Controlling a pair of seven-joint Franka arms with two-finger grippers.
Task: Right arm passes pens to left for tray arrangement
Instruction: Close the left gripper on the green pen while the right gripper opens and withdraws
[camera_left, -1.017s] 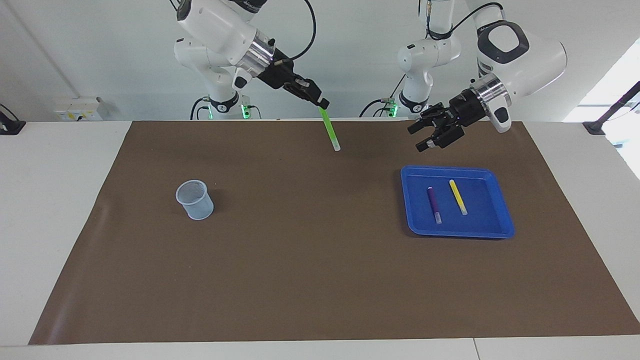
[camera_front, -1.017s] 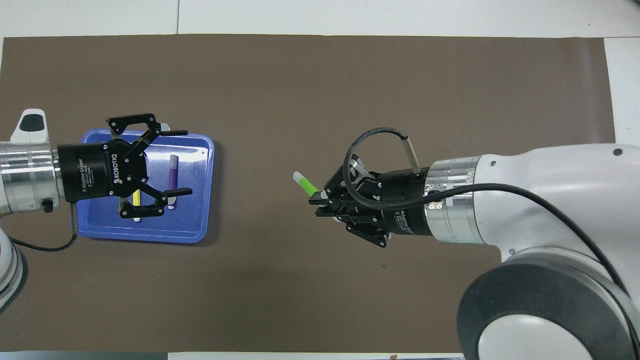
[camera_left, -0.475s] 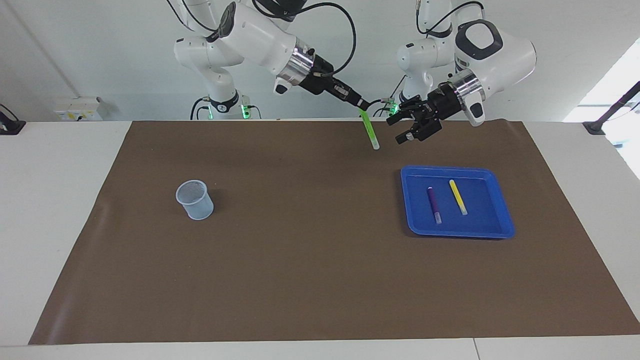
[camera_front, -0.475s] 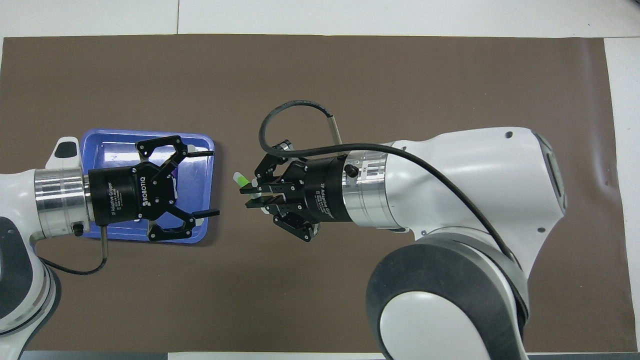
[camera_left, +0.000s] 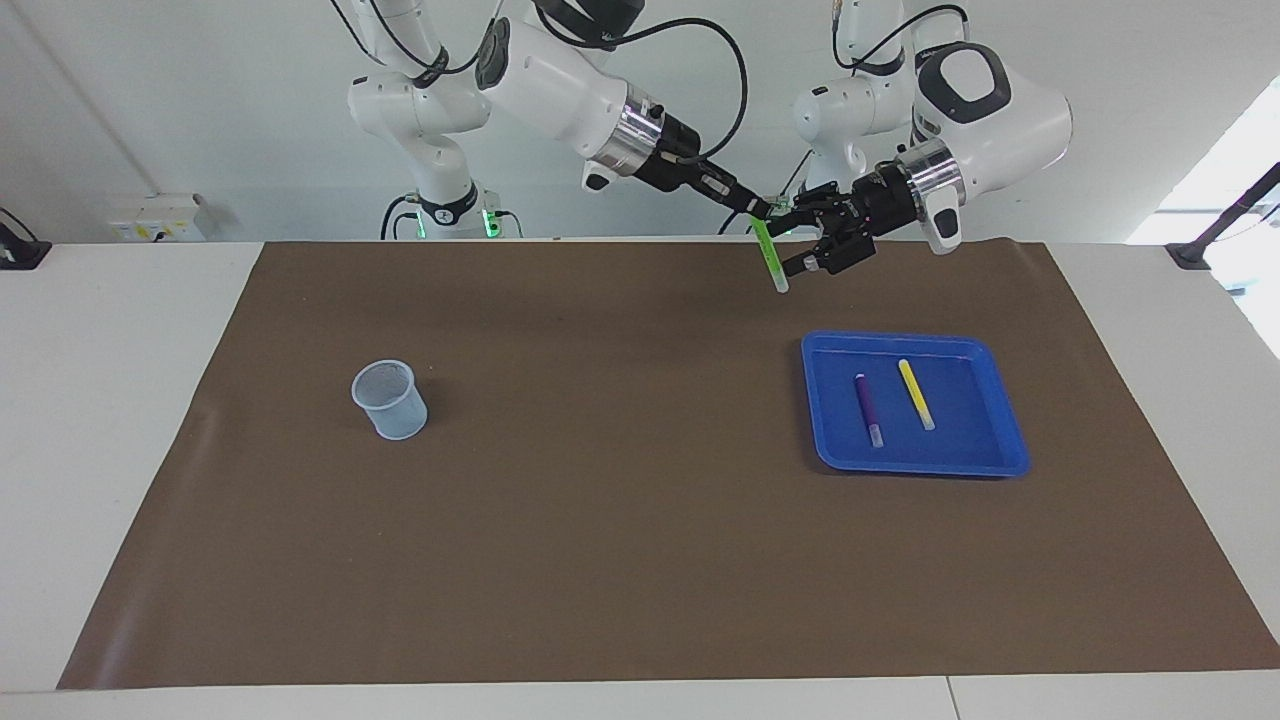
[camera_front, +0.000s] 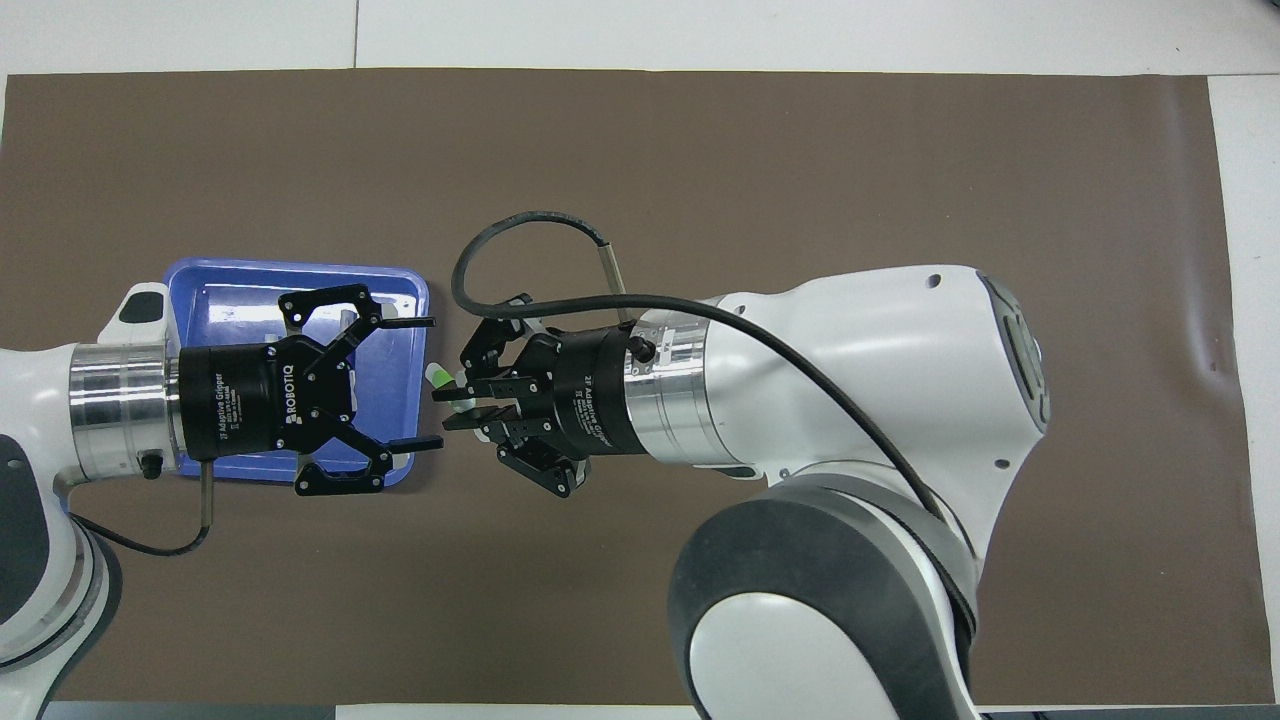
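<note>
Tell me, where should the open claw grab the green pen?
Probably the bare lower half of the thin bright-green marker pen, above its pale tip. The shut right claw pinches the top end, so the pen hangs nearly upright. The open left claw beside it can come in sideways from the blue tray's end.

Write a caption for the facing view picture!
Right gripper hands green pen to open left gripper.

Glossy plastic tray (camera_left: 1008, 440), matt brown mat (camera_left: 600, 560)
</note>
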